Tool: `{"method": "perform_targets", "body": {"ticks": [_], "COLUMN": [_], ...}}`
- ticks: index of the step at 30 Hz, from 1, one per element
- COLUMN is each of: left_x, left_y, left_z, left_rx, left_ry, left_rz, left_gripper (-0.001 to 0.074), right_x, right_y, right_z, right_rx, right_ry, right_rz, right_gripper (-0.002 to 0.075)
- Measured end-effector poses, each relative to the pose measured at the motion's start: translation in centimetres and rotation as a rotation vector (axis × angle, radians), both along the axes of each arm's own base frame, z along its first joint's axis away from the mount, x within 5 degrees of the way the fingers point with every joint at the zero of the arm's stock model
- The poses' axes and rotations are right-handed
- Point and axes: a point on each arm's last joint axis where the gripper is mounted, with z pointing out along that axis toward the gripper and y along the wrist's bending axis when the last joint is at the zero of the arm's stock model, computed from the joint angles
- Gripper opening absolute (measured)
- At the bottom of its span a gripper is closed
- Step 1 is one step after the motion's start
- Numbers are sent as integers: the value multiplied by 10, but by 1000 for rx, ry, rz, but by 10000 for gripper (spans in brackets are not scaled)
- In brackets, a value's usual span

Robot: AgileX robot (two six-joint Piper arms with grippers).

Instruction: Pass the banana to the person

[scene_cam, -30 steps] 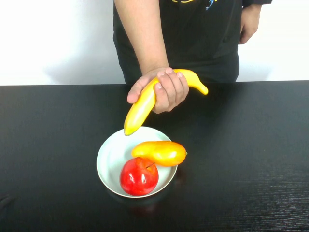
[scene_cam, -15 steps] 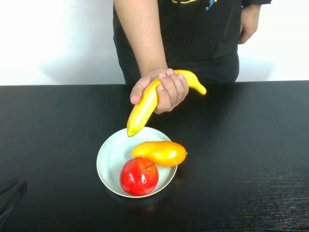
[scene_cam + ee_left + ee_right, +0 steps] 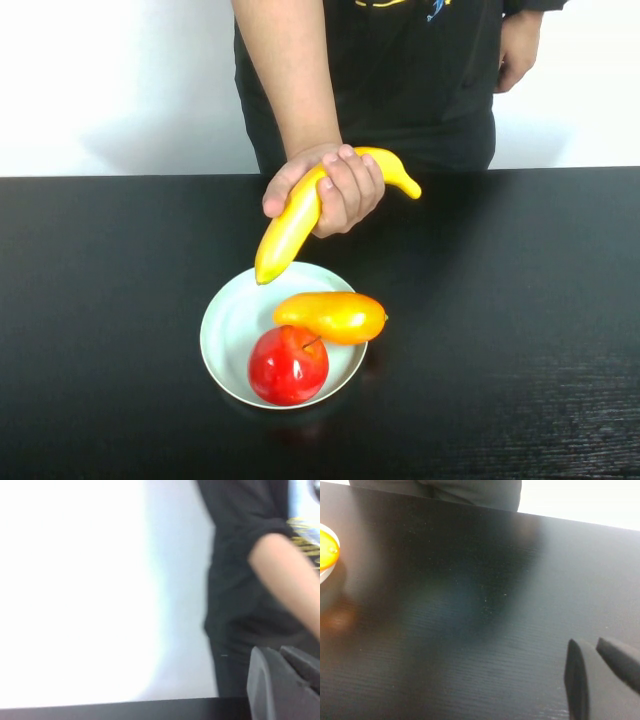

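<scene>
banana held in the person's hand, fingers wrapped round its middle, lifted off the black worktop. its lower tapered end hangs just over the far rim of the pale bowl, not touching it; the upper end sticks out past the fingers toward the person's torso. in the bowl: a red apple at the near side and a plump orange-yellow fruit behind it, the two touching. the person stands at the far edge of the worktop, other hand hanging loose by the hip. neither arm shows in the high view. left tool seen only from its own wrist camera, a grey part at the frame corner, raised and facing the person's black shirt and bare forearm; cannot tell whether it is spread or pressed together. right tool low over bare worktop, well apart from the bowl, whose edge and orange fruit show at the side of its wrist view; two dark prongs show with a narrow gap, grasp state cannot be told, nothing seen between them.
</scene>
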Motion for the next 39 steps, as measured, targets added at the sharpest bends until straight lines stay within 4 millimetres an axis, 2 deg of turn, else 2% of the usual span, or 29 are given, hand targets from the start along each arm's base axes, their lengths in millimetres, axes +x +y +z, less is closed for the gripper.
{"method": "perform_targets", "body": {"ticks": [9, 17, 39], "left_x": [1, -1, -2], "left_y": [7, 7, 7], "left_z": [-9, -42, -44], "left_rx": [-35, -3, -2], "left_ry": [98, 461, 480], "left_rz": [110, 121, 121], "left_gripper": [-3, -3, -3], "right_x": [0, 0, 0], "right_y": [0, 0, 0], "right_z": [0, 0, 0], "right_rx": [0, 0, 0], "right_ry": [0, 0, 0], "right_rz": [0, 0, 0], "right_gripper": [-11, -11, -11]}}
